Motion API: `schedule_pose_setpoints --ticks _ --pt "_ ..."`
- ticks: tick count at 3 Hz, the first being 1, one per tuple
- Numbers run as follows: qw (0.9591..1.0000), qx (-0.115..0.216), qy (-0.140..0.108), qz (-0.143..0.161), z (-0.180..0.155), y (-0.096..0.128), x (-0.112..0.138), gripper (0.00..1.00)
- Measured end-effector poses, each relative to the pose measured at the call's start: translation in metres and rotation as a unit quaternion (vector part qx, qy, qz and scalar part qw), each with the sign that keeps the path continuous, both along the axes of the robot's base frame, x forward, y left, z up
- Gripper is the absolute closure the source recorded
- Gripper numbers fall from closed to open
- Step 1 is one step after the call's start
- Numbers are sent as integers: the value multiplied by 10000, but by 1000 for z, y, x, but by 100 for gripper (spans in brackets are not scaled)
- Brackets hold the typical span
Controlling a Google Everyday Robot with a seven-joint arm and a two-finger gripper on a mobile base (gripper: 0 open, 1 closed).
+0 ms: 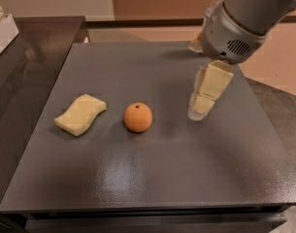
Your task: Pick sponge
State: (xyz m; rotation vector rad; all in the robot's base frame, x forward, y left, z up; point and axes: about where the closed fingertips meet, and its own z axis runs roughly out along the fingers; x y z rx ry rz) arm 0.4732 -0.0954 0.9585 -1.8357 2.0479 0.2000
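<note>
The sponge (80, 114) is a pale yellow, flat, wavy-edged pad lying on the left side of the dark grey table (152, 178). A round orange (138, 117) sits just to its right, apart from it. My gripper (200, 109) hangs from the grey arm at the upper right, cream-coloured and pointing down. It is well above the table to the right of the orange, far from the sponge, and holds nothing.
A clear water bottle (213, 6) stands at the table's far right edge, mostly hidden behind the arm. A darker counter (26, 67) adjoins the table on the left, with a white object (2, 33) at its far left corner.
</note>
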Motion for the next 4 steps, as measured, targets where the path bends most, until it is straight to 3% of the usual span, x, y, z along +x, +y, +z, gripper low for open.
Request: schedule_pose_setpoints --ticks 2,4 --pt "9970 267 291 672 -31 113 19 0" --pt "9934 370 366 1022 -54 167 27 0"
